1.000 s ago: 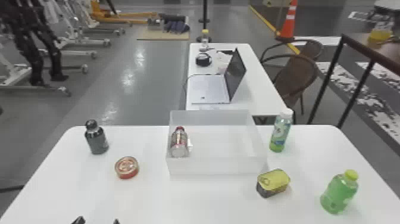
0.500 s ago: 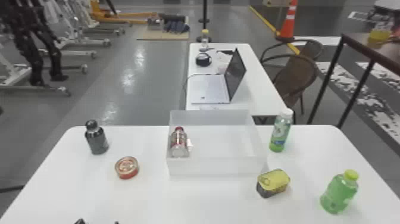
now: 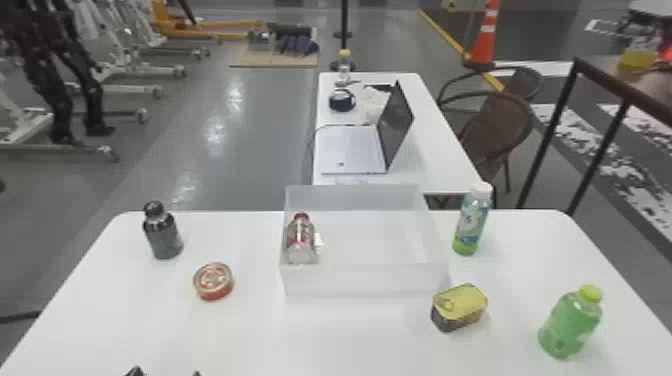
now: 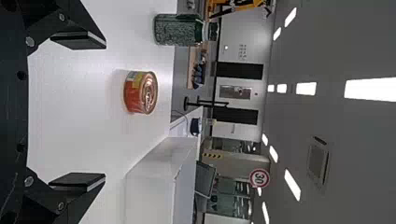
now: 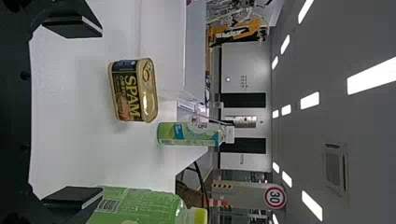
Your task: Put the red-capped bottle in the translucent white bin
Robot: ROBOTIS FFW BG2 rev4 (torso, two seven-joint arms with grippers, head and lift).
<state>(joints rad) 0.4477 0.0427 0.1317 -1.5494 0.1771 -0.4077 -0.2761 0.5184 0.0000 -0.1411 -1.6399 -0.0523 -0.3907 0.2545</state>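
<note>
Inside the translucent white bin [image 3: 365,279], at left, the red-capped bottle [image 3: 301,241].

Dark bottle [image 3: 165,237] near red tin [image 3: 214,282]; laptop [image 3: 352,150] stands open

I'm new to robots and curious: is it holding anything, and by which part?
Nothing is held: the left jaws and the right jaws both stand open and empty.
</note>
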